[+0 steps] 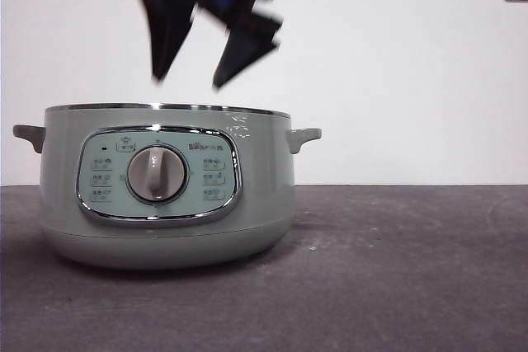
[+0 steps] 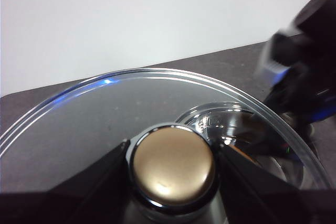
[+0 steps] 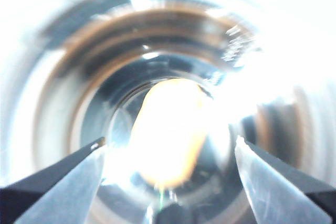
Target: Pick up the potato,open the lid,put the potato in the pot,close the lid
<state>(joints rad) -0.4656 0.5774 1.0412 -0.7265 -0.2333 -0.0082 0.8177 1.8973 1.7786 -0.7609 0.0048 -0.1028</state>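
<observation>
My right gripper (image 1: 188, 82), jaws spread and empty, hangs at upper centre above the open sage-green electric pot (image 1: 165, 204). Its wrist camera alone shows the oval orange-brown potato (image 3: 167, 129) lying inside. My left gripper (image 2: 172, 156) pinches the glass lid (image 2: 94, 114) by its knob; I judge the risk is a tilted lid catching the pot's rim.

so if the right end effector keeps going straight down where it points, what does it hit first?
Probably the potato, lying in the open pot. The right end effector looks straight down at it between open jaws, nothing between. The picture is blurred, so depth is unclear.
</observation>
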